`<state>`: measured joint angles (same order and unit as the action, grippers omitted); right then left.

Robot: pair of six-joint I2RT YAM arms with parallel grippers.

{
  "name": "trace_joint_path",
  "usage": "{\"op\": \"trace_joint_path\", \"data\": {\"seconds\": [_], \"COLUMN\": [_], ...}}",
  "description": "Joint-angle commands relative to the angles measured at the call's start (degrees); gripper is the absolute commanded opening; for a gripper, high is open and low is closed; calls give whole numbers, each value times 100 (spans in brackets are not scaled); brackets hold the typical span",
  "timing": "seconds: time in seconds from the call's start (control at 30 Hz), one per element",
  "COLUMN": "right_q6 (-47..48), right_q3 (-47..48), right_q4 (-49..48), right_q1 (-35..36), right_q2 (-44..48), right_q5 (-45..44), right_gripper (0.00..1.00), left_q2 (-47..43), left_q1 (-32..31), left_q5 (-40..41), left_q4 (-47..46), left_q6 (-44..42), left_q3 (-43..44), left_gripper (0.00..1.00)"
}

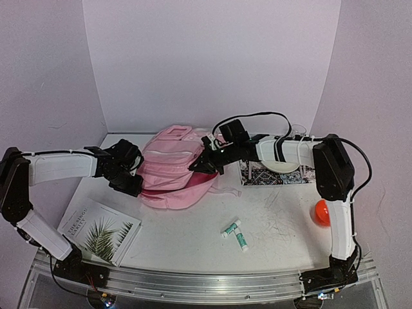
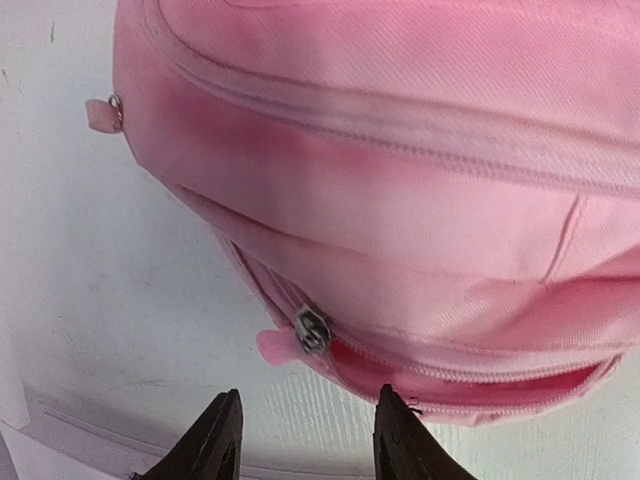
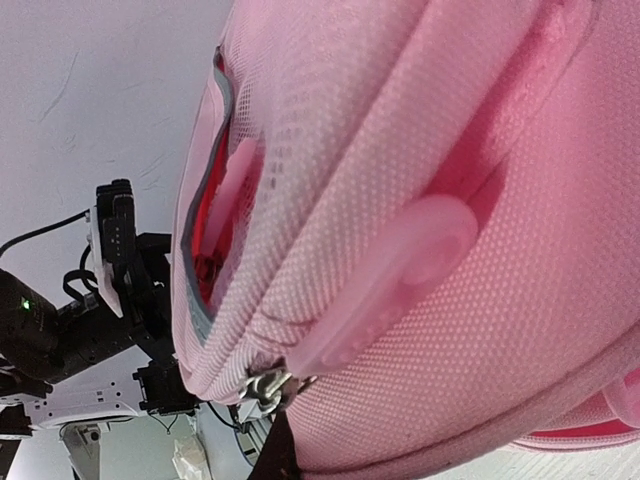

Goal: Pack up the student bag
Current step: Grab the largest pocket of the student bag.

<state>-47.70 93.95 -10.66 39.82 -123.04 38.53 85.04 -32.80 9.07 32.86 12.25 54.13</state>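
Nearest the arm bases, a book (image 1: 100,232) and two small tubes (image 1: 235,233) lie unpacked on the surface (image 1: 193,225). Just beyond, the left claw (image 2: 307,400) stands open and empty, with the zip slider (image 2: 312,330) straight ahead, just off its tips. The zip line runs off to the right in the left wrist view. The student bag (image 1: 170,164) lies mid-surface, long axis near to far. At its right side the right claw (image 1: 201,162) is closed, apparently pinching the bag's edge
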Motion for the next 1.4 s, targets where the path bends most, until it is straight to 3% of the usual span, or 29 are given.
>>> {"op": "trace_joint_path", "data": {"seconds": [0.0, 0.2, 0.43, 0.7, 0.83, 1.17, 1.37], "right_q6": [157, 173, 191, 187, 157, 183, 233], "right_q3": [234, 251, 134, 98, 43, -104, -141], "right_q4": [-569, -569, -578, -623, -698, -810, -807], "right_q1": [-281, -333, -352, -352, -352, -356, -455], "right_q2": [477, 474, 531, 527, 536, 580, 596], "right_q5": [160, 230, 225, 250, 286, 397, 428], "right_gripper": [0, 0, 0, 0, 0, 0, 0], "left_q2": [-164, 110, 477, 734, 947, 991, 416], "left_q1": [-49, -52, -77, -113, -112, -114, -59], "left_q5": [-106, 346, 125, 615, 791, 1283, 1899], "left_q4": [-217, -289, -837, -1526, -1840, -2051, -1612], "left_q6": [-32, -181, -309, -363, -363, -523, -309], "left_q3": [-135, -37, 20, -37, 15, -93, -129], "left_gripper": [45, 40, 41, 42, 34, 1, 0]}}
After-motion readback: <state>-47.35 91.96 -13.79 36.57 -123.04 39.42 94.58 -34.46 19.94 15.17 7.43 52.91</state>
